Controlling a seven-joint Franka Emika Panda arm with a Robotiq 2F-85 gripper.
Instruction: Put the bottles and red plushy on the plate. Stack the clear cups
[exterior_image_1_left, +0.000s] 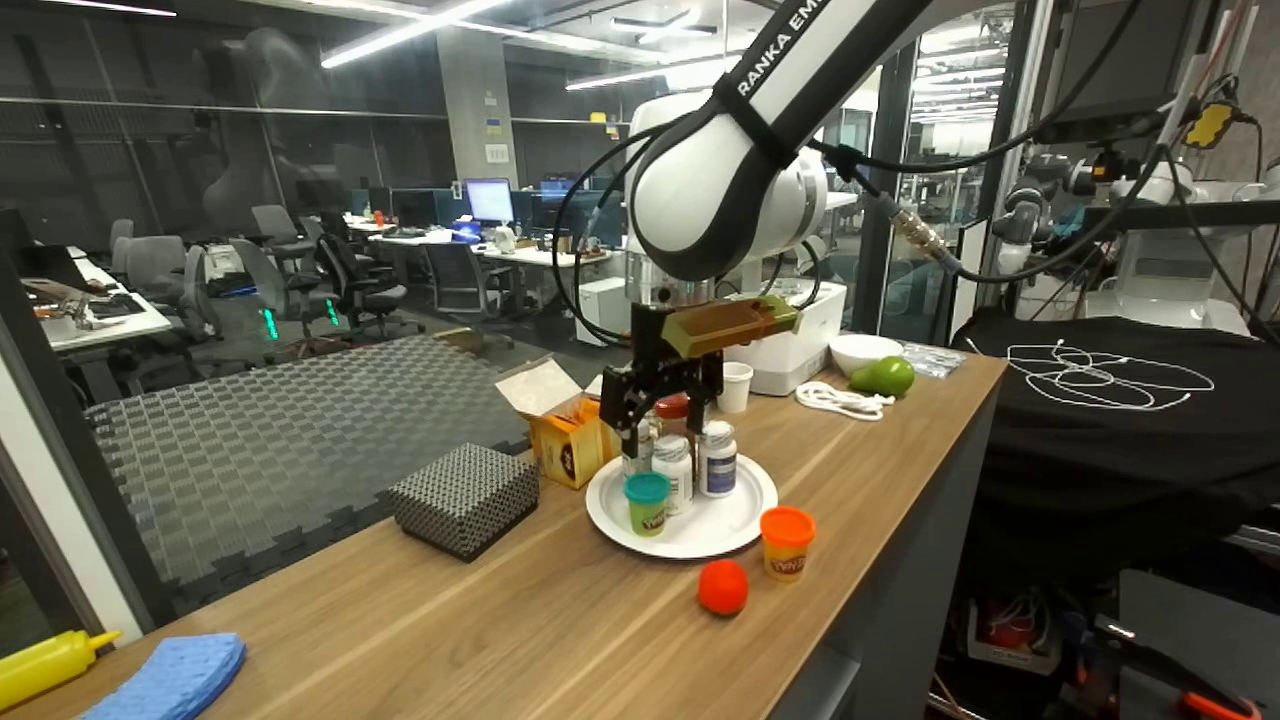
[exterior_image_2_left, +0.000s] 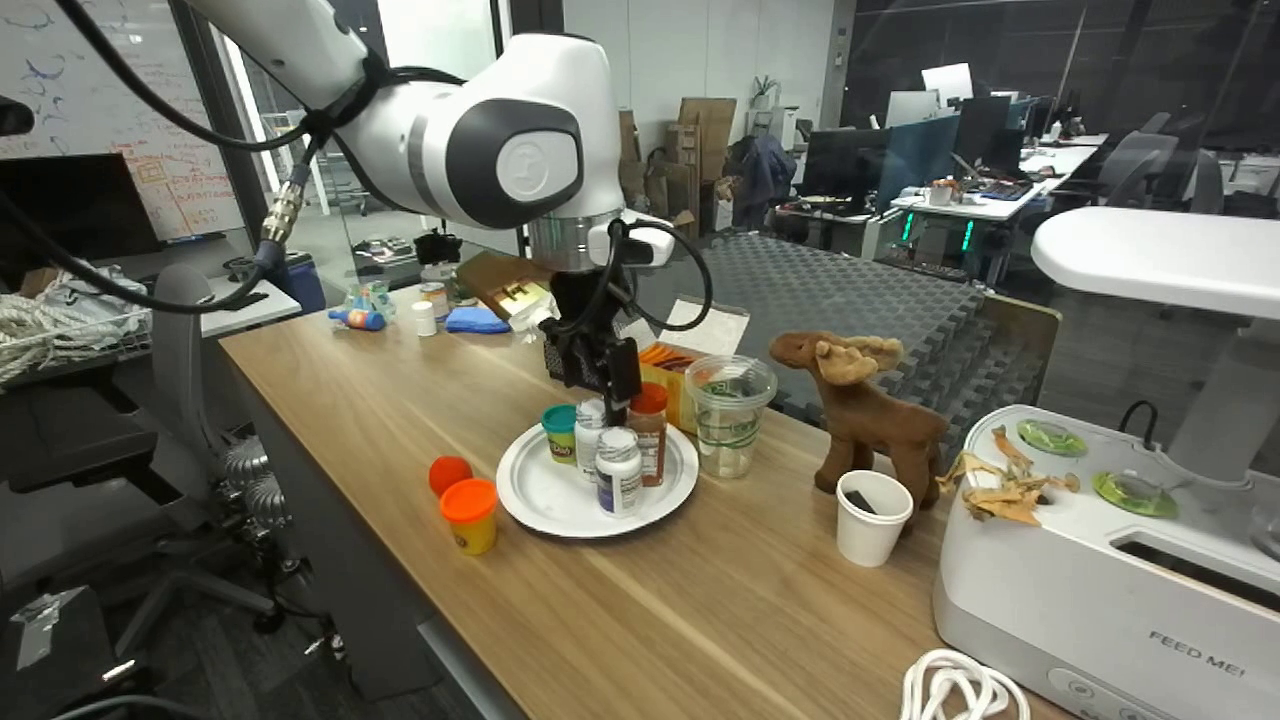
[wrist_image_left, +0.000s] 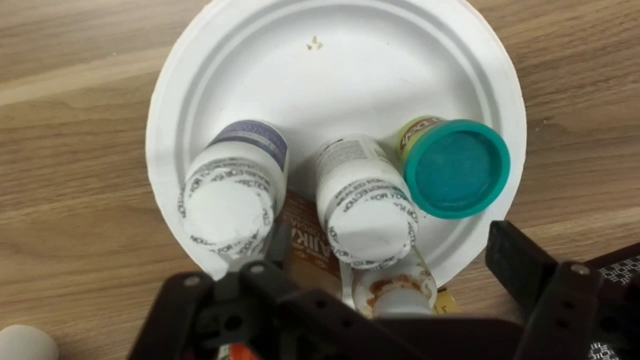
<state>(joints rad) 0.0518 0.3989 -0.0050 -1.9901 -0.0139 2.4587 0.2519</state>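
- Reaching for the red plushy (exterior_image_1_left: 723, 587) is judged to be called for next; most of the plate (wrist_image_left: 325, 82) must be crossed, since it is set between the red plushy and the gripper (wrist_image_left: 392, 242).
- The gripper is poised low over the side of the plate toward the yellow box (exterior_image_1_left: 570, 448). Its jaws are parted widely and nothing is grasped; a clear bottle (wrist_image_left: 387, 285) is seen between them, with a gap left toward one of the fingers (wrist_image_left: 515, 265).
- The red plushy is placed on the worktop (exterior_image_1_left: 480, 640), apart from the plate's rim, toward the long edge above the grey cabinet front (exterior_image_1_left: 925, 545).
- Just beside it, a little nearer that edge, an orange-lidded pot (exterior_image_1_left: 787, 543) is stood; in an exterior view a narrow gap is shown between the two.
- No long axis is offered by the round red plushy, so the jaws can, it is judged, be turned freely to keep the pot outside them.
- A straight rise is thought to be needed first: the red-capped bottle (exterior_image_2_left: 648, 435) and two white bottles (wrist_image_left: 237, 185) are crowded about the fingers and could be toppled by a sideways start.
- A clear cup (exterior_image_2_left: 728, 430) is seen just outside the plate's rim; whether a second is nested in it cannot be told.
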